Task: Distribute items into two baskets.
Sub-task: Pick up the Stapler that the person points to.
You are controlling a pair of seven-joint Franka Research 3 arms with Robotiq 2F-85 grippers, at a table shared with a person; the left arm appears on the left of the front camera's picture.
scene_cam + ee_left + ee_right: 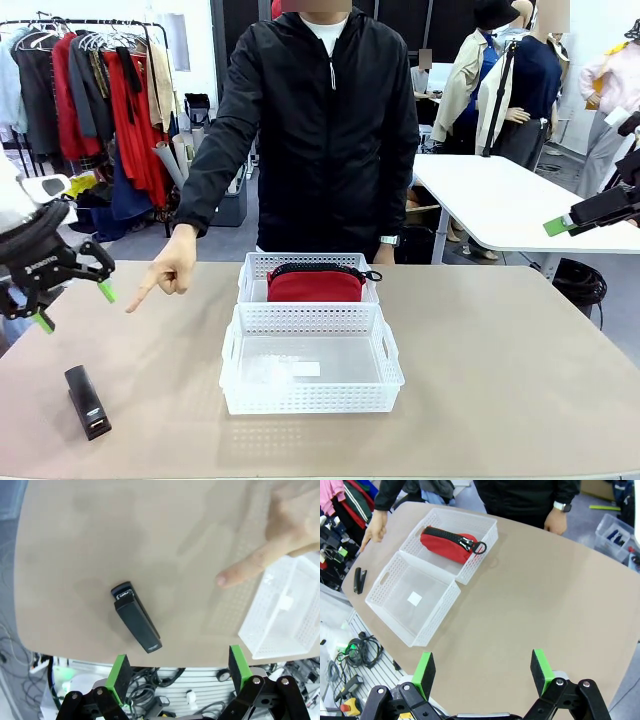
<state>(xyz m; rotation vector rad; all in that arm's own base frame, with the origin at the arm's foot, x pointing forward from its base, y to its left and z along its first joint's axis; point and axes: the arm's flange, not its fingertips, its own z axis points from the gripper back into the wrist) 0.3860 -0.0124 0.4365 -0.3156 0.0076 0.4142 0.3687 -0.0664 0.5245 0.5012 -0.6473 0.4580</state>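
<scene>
Stapler (87, 401): black, elongated, laid flat on the table (500, 380) near its front-left corner. Pouch (313, 285): red fabric, black zipper with ring pull, seated in the far basket (252, 266). Near basket (310, 398): white, perforated walls, cut-out handles, small white label on its floor, butted against the far one.

Left gripper (74, 306): jaws spread wide, nothing gripped or touched, raised above the table's left edge. In the left wrist view the stapler is seen just beyond the green pads (119, 672), closer to the left one, clear of both.

Right gripper (482, 667): jaws spread wide, nothing gripped, raised off the table's right side, well apart from baskets and stapler.

A person's hand (168, 272) is pointed index-down at the table, between left gripper and far basket.
</scene>
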